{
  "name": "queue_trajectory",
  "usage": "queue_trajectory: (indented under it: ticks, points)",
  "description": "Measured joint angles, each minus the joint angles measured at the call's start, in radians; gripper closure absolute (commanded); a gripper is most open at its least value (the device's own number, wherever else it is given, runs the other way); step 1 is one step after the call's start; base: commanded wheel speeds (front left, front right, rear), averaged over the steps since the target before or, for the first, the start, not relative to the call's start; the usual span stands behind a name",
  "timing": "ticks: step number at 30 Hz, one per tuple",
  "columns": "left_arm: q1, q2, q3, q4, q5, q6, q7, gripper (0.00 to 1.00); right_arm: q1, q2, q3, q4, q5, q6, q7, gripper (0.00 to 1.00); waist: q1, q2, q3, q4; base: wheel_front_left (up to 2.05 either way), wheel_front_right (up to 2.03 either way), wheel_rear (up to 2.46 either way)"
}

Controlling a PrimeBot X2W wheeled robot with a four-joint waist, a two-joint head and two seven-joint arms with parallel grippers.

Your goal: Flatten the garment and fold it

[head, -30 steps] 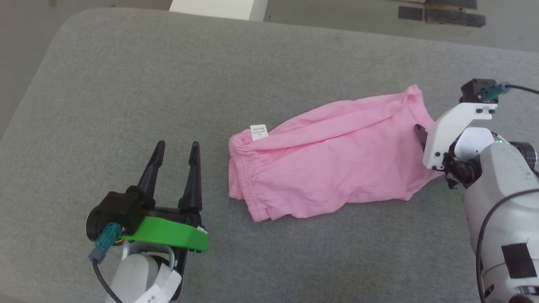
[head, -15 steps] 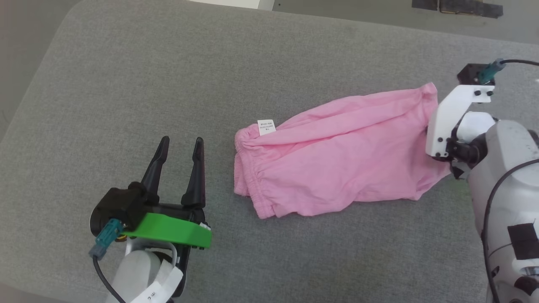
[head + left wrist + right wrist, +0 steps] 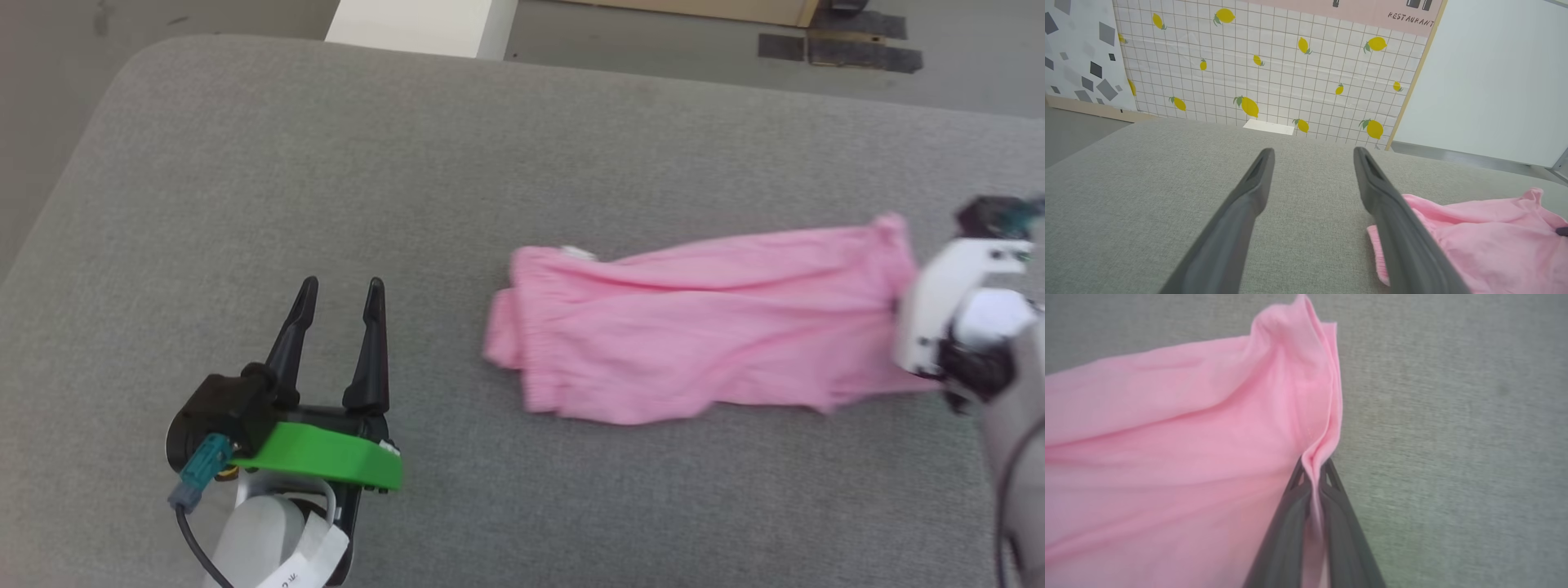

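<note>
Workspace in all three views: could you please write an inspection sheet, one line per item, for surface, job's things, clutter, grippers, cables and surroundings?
Surface: grey fabric-covered surface, no stains seen.
Job's things: pink garment lies stretched out but wrinkled, folded in half lengthwise; its white label is blurred.
Clutter: nothing seen.
Grippers: left gripper open, apart from the garment; right gripper shut on the garment's edge.
Cables: black cable with teal plug at the left wrist, away from the garment.
Surroundings: lemon-patterned wall; white block and dark tape patches beyond the surface.
</note>
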Motion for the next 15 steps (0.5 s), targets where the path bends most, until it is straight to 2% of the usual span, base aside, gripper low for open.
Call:
queue_trajectory:
  ticks: [6, 11, 15]
  points:
    - [0.011, -0.001, 0.006, 0.001, 0.021, 0.0, 0.0, 0.0, 0.103, -0.113, -0.034, -0.108, -0.076, 0.0, 0.001, 1.0, 0.0, 0.0, -0.022, -0.034, 0.0, 0.0, 0.0]
    - [0.024, -0.001, 0.004, 0.005, 0.027, 0.0, 0.0, 0.0, 0.151, -0.114, -0.023, -0.227, -0.12, 0.0, 0.017, 1.0, 0.0, 0.0, -0.04, -0.054, 0.0, 0.0, 0.0]
    - [0.029, -0.001, 0.0, 0.008, 0.031, 0.0, 0.0, 0.0, 0.168, -0.1, 0.048, -0.385, -0.132, 0.0, 0.062, 1.0, 0.0, 0.0, -0.052, -0.059, 0.0, 0.0, 0.0]
